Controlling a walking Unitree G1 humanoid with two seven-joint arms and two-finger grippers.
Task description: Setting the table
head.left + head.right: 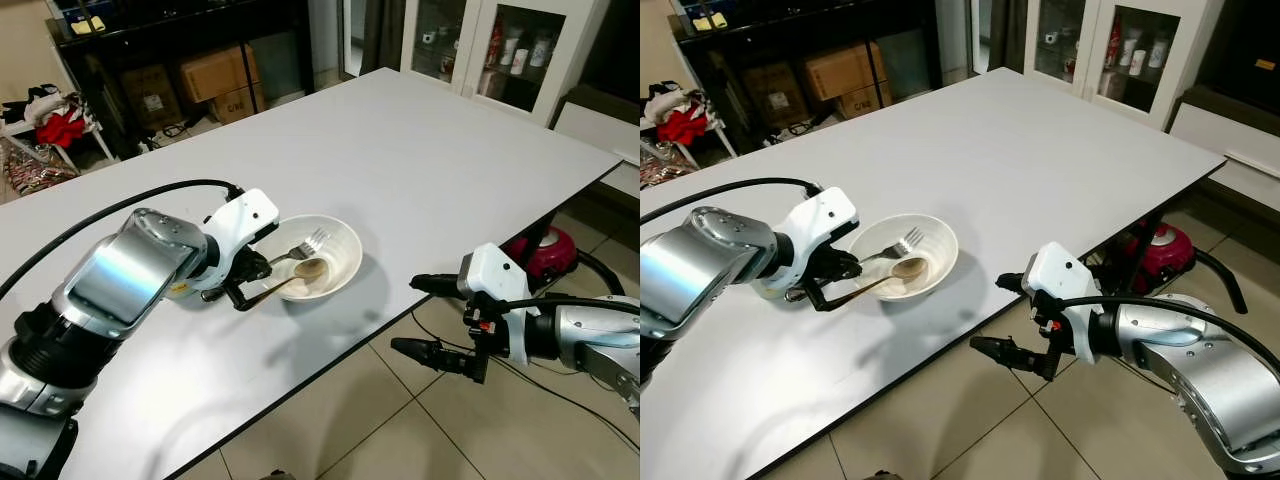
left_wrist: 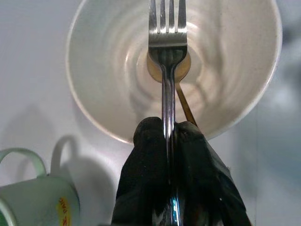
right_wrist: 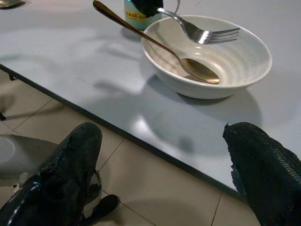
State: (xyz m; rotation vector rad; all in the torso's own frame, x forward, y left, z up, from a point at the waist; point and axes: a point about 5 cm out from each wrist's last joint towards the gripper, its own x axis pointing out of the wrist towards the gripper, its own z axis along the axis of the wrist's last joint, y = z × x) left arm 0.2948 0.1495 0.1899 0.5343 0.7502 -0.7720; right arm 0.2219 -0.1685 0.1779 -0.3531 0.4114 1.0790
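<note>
- The white surface (image 1: 420, 150) is mostly bare, so I judge the setting to be at an early stage: one bowl, some cutlery and a mug, all grouped near the edge closest to me.
- My left gripper (image 1: 243, 281) is over the bowl's rim, its fingers (image 2: 155, 188) clamped tight on the handle of a fork (image 2: 167, 52).
- My right gripper (image 1: 428, 318) hangs off the surface, past its near edge and above the tiled floor (image 1: 400, 420), fingers wide apart and holding nothing.
- The white bowl (image 1: 340, 262) sits just inside the near edge; it looks placed.
- A green-rimmed mug (image 2: 33, 197) stands just beside the bowl, under my left arm.
- The fork's tines are over the middle of the bowl; it is not yet laid down.
- A gold spoon (image 3: 155, 44) rests in the bowl, handle leaning out over the rim; I'd say it needs its own place too.
</note>
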